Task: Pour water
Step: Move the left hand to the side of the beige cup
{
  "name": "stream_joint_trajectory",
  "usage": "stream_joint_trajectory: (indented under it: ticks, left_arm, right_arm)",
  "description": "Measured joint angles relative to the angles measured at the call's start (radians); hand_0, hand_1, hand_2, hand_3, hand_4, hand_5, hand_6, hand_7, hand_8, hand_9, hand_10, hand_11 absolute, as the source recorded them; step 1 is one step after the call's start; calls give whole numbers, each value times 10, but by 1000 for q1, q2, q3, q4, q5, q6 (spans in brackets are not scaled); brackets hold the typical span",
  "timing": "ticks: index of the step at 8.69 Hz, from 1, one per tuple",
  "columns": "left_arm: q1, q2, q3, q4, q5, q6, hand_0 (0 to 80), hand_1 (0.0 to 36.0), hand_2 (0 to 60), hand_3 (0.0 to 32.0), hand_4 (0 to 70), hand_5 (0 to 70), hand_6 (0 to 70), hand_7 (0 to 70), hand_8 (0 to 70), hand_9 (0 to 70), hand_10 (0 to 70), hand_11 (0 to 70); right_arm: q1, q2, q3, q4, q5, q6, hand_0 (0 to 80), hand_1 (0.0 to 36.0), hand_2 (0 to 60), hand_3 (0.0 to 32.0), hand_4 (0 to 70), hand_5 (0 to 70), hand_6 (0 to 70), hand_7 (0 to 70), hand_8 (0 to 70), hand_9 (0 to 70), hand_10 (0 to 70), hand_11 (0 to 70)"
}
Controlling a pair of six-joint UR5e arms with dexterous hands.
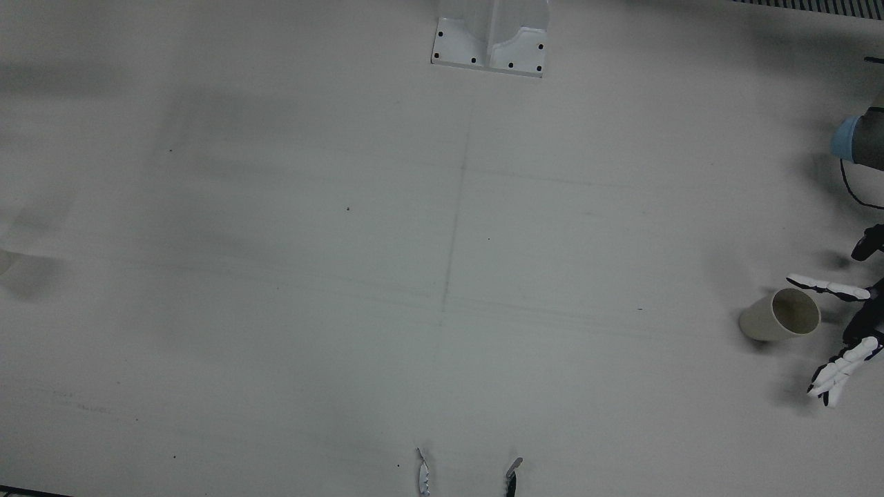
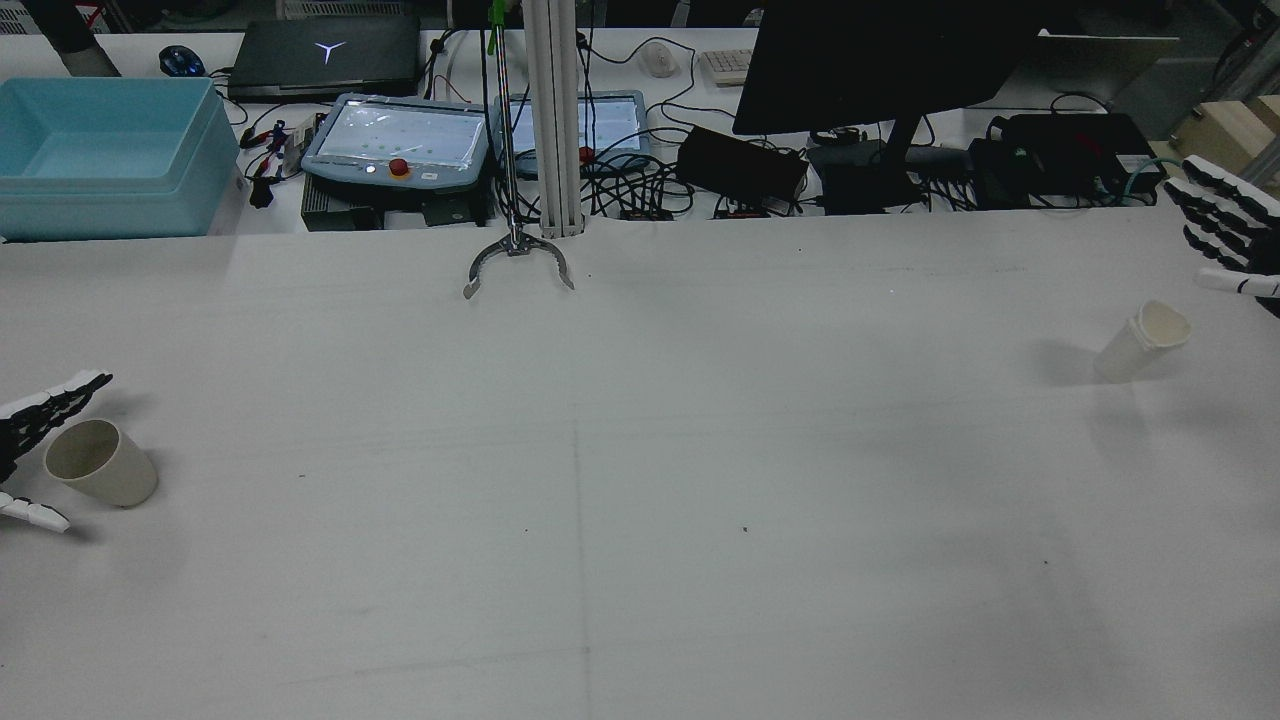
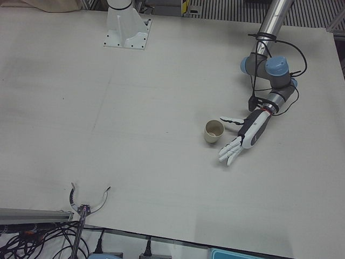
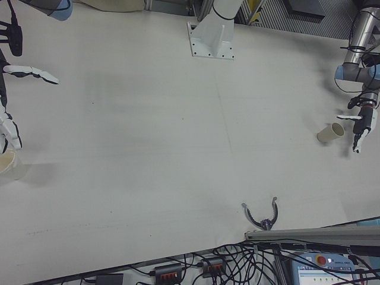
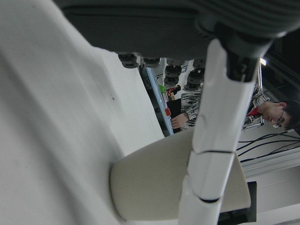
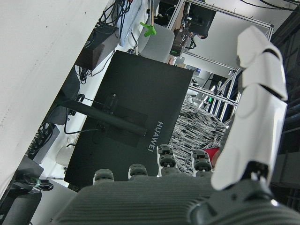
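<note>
1. The monitor (image 6: 126,112) facing away in the right hand view is carrying the word "HUAWEI" on its back; a laptop lid (image 2: 320,55) behind the table is showing a pale Y-shaped logo.
2. The left hand (image 3: 245,135) is hovering low over the white table (image 2: 640,450), fingers spread wide on either side of a beige paper cup (image 3: 214,131) standing upright, none visibly touching it.
3. The right hand (image 2: 1225,225) is hanging above the table's far right edge, fingers splayed apart and holding nothing.
4. A second, paler paper cup (image 2: 1140,340) is standing near that hand, well apart from the first cup across the table.
5. A metal claw (image 2: 518,260) on a pole is resting at the table's far edge.
</note>
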Motion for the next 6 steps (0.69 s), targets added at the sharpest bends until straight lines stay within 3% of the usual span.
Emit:
stream_joint_trajectory:
  ticks: [5,6]
  left_arm:
    - [38,-26,-35,47,-33,-1,730,265,17,0,256,0,106,93,15,4,13,48]
    - [59,-28,-43,54,-52,-2,777,276,20,0,261,64,106,98,15,5,15,50]
  right_arm:
    - [0,0,-19,1,0,1,492,208,173,0,0,59,94,0,8,1,0,0]
    - [2,0,-21,1,0,1,493,209,169,0,0,59,92,0,8,2,0,0]
